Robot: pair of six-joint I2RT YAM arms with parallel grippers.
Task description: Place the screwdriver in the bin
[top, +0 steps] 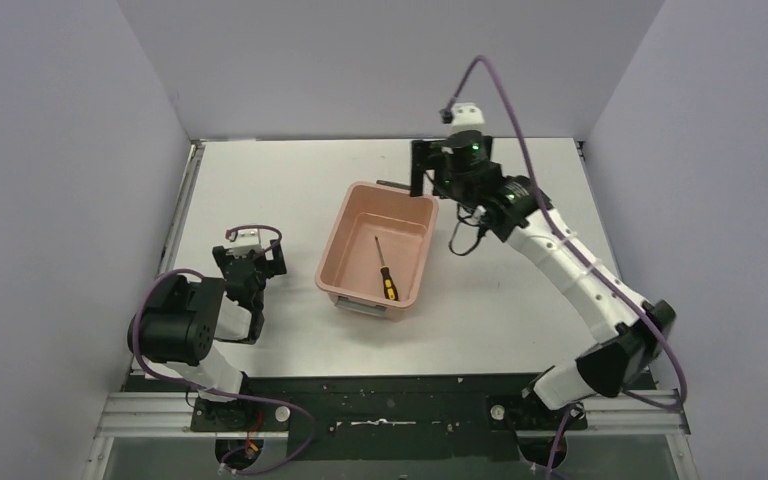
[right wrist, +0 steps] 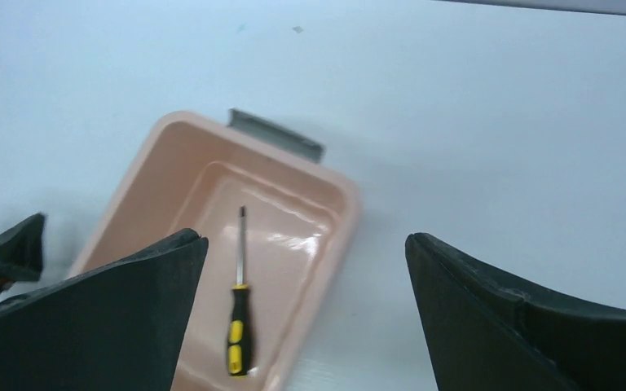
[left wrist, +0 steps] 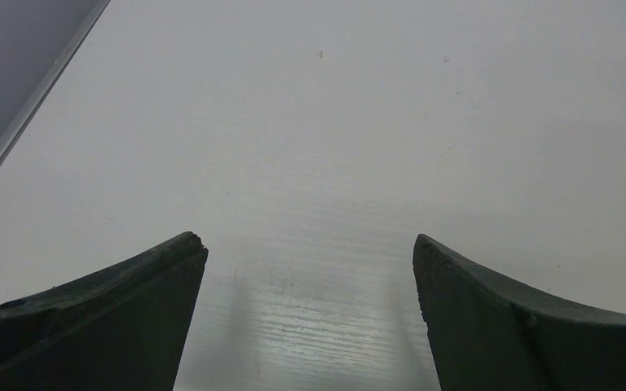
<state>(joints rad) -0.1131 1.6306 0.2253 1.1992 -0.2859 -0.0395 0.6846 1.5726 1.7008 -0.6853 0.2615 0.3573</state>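
The salmon-pink bin (top: 331, 250) stands mid-table. The screwdriver (top: 385, 271), with a yellow-and-black handle, lies flat on its floor, handle toward the near end. In the right wrist view the screwdriver (right wrist: 238, 314) lies in the bin (right wrist: 140, 181) with its shaft pointing at the grey handle (right wrist: 275, 134). My right gripper (top: 420, 170) is open and empty, raised just beyond the bin's far right corner; it also shows in the right wrist view (right wrist: 303, 240). My left gripper (top: 260, 262) is open and empty over bare table left of the bin, also in the left wrist view (left wrist: 310, 240).
Grey walls enclose the table on the left, back and right. A metal rail (top: 182, 215) runs along the table's left edge. The bin's pale handle (top: 360, 306) faces the arm bases. A purple cable (top: 520, 130) loops above the right arm.
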